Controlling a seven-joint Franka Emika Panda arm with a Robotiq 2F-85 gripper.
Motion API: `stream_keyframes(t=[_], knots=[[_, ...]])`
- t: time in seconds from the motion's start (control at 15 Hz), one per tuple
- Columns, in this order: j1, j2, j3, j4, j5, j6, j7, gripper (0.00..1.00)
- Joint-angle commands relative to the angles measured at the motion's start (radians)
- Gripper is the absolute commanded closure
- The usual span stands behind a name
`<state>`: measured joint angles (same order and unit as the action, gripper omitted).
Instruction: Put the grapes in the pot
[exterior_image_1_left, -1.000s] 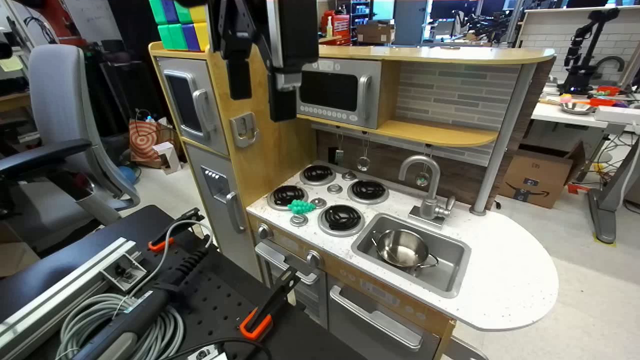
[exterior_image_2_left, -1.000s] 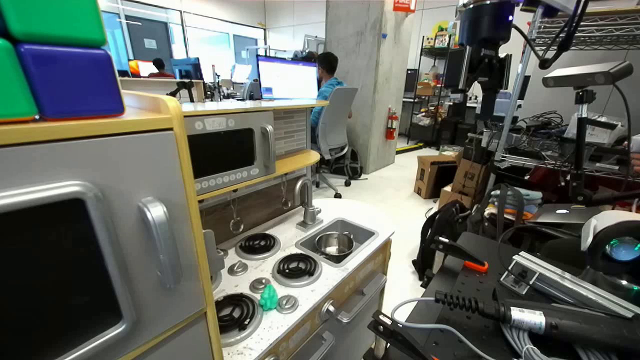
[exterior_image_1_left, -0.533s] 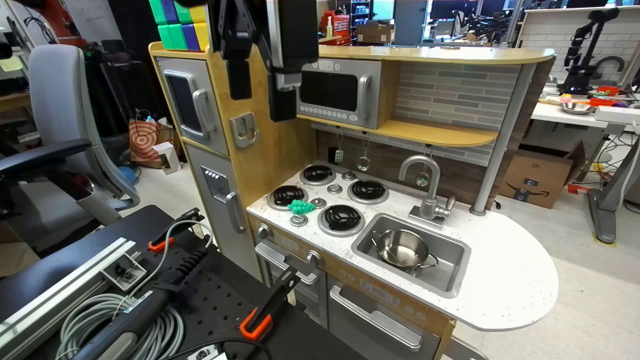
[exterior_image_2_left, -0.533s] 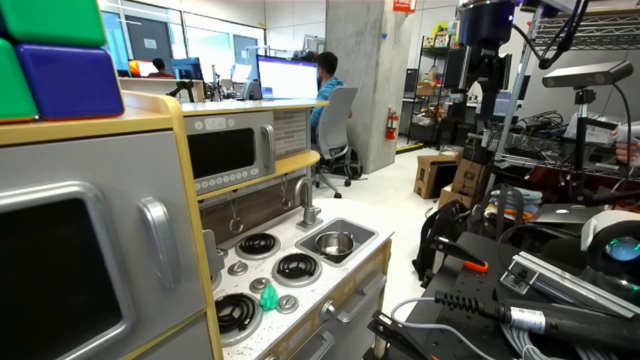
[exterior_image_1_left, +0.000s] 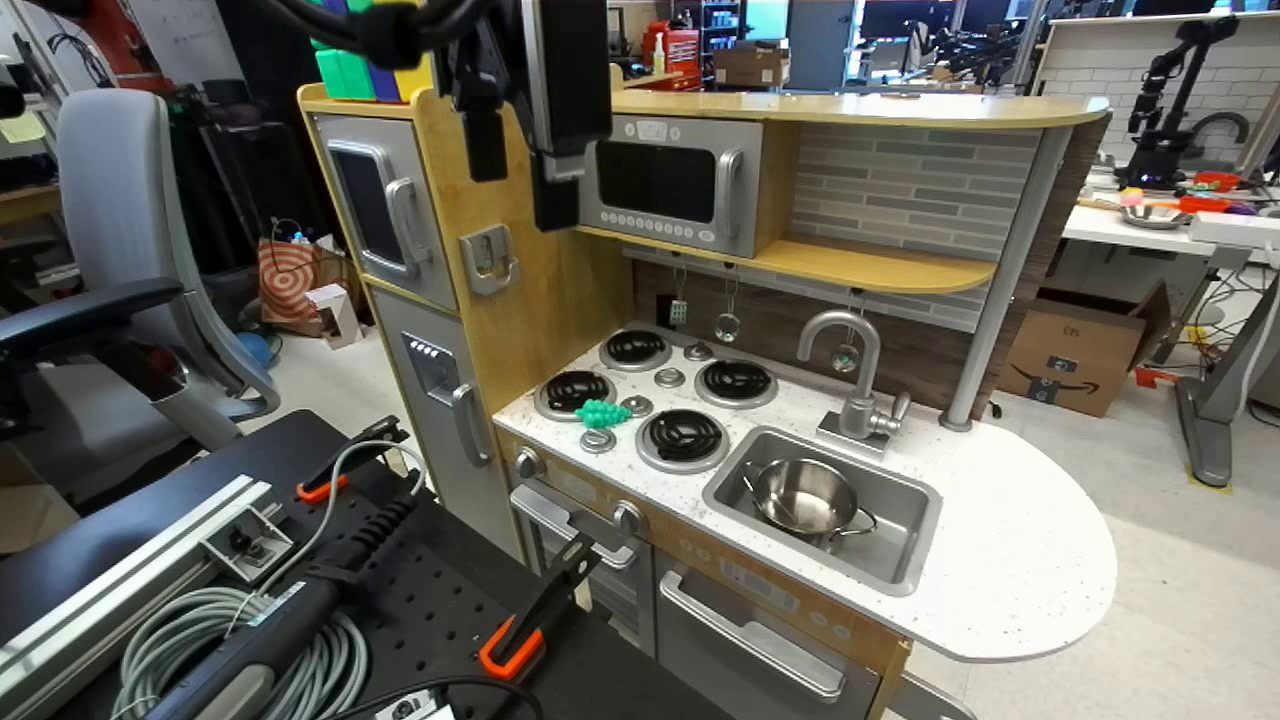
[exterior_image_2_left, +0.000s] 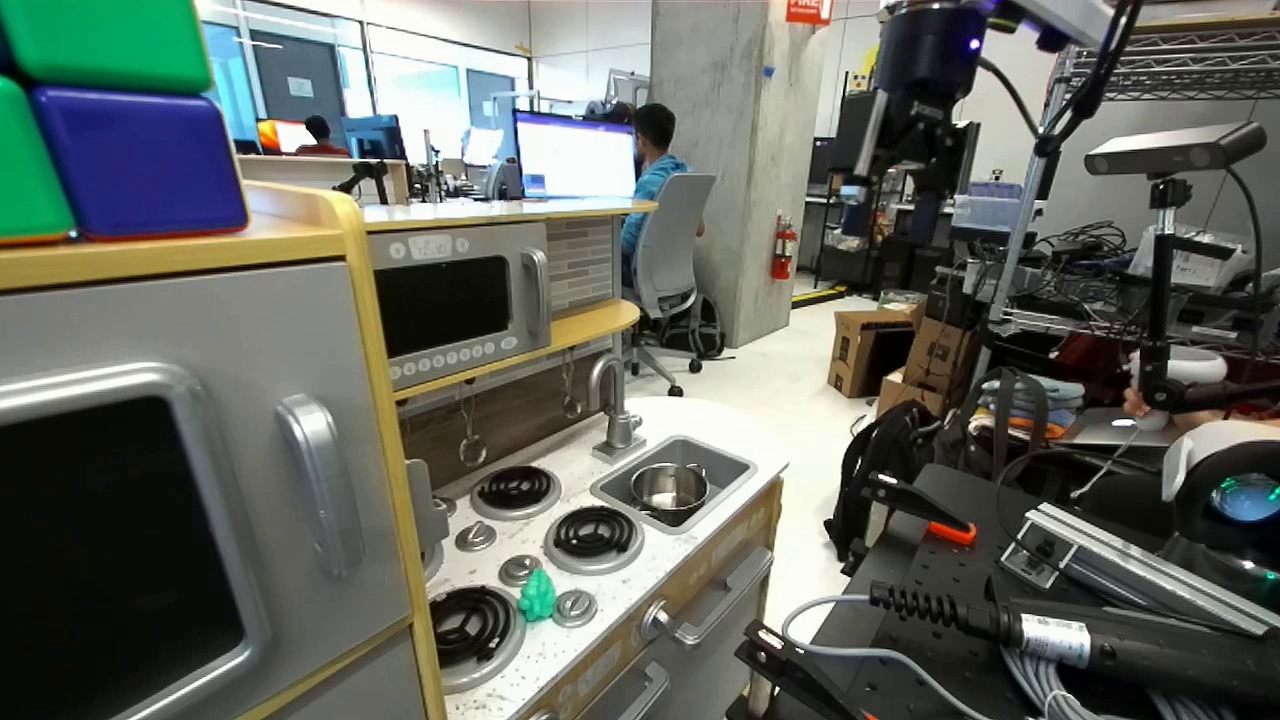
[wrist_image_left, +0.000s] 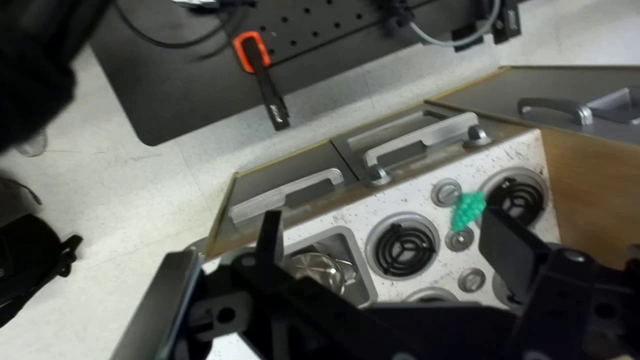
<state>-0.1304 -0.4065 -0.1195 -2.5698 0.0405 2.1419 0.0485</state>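
Note:
The bright green toy grapes (exterior_image_1_left: 602, 414) lie on the white countertop between a front burner and the knobs. They also show in an exterior view (exterior_image_2_left: 537, 596) and in the wrist view (wrist_image_left: 468, 210), close to the right finger's image. The silver pot (exterior_image_1_left: 803, 495) sits upright in the sink and looks empty. It shows in an exterior view (exterior_image_2_left: 670, 488) and partly behind the left finger in the wrist view (wrist_image_left: 315, 270). My gripper (exterior_image_1_left: 522, 185) is open and empty, high above the counter and apart from both. It also shows in an exterior view (exterior_image_2_left: 890, 218) and the wrist view (wrist_image_left: 382, 225).
The grey sink (exterior_image_1_left: 922, 545) surrounds the pot, with a faucet (exterior_image_1_left: 860, 400) behind it. A microwave (exterior_image_1_left: 665, 180) and shelf overhang the back. A tall wooden cabinet side (exterior_image_1_left: 560, 290) stands beside the burners. A black table (exterior_image_1_left: 430, 600) with clamps and cables stands in front.
In the last half second my gripper has shifted left in one exterior view and tilted slightly. It was still before that. The grapes and pot have not moved.

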Motion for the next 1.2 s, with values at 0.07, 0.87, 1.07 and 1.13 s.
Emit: stream_keyframes(t=[0.07,0.87,1.07,1.13], knots=[[0.085,0.233,0.060,0.047,0.208,0.328,0.148,0.00],[0.263,0.920,0.072,0.449,0.119,0.632,0.516,0.00],[0.308,1.022,0.041,0.541,0.124,0.618,0.542,0.00],[0.320,1.052,0.034,0.569,0.126,0.610,0.550,0.00]])
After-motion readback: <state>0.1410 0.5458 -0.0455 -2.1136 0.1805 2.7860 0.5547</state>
